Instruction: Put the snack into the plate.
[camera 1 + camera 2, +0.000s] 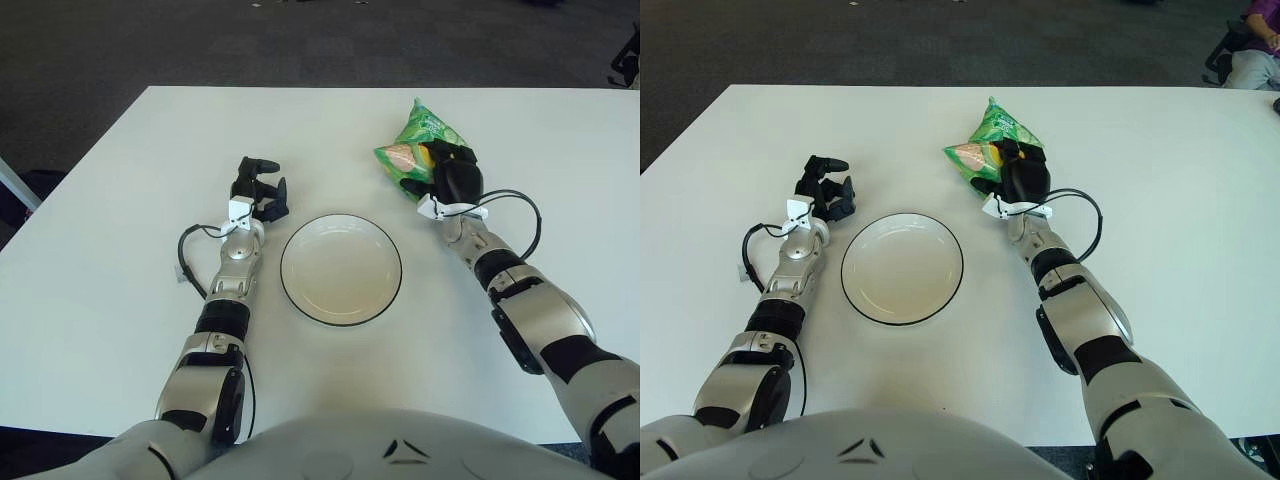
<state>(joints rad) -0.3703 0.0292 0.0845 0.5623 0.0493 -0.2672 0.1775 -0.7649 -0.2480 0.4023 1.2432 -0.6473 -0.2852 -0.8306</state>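
Observation:
A green snack bag [418, 139] with an orange picture on it is held up off the white table, right of and beyond the plate. My right hand [449, 178] is shut on the bag from below, black fingers wrapped around its lower part. The white plate [340, 268] with a dark rim lies empty near the table's middle, apart from both hands. My left hand [259, 189] shows just left of the plate with its fingers curled and nothing in them.
The white table [120, 230] extends wide around the plate, with dark carpet beyond its far edge. A black cable [522, 207] loops beside my right wrist, another [185, 255] beside my left forearm.

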